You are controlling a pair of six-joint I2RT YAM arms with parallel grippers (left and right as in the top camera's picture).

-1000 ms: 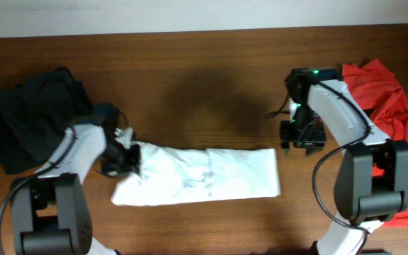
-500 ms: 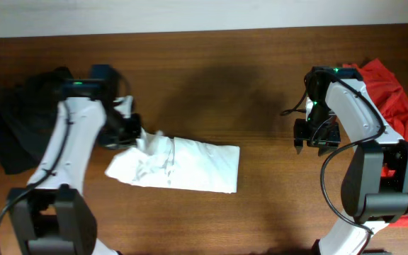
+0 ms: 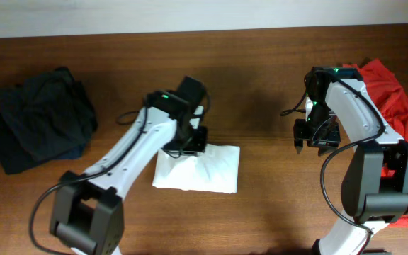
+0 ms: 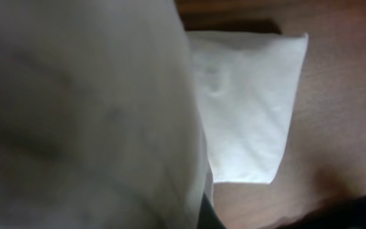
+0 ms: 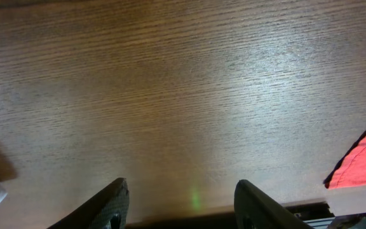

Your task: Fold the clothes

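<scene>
Your left gripper sits on the folded white fabric T-shirt at centre; crumpled black garment heap well apart, left.

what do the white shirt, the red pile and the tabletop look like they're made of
White shirt: soft matte knit, likely cotton; it creases and folds flat.
Red pile: similar limp matte cloth, bunched in wrinkles.
Tabletop: wood or wood-look laminate, brown grain lines with a slight sheen; which one is unclear.

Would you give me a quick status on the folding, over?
Left gripper shut on white T-shirt, partly folded. Right gripper open, empty, over bare table. Black clothes far left, red clothes far right, both clear.
</scene>
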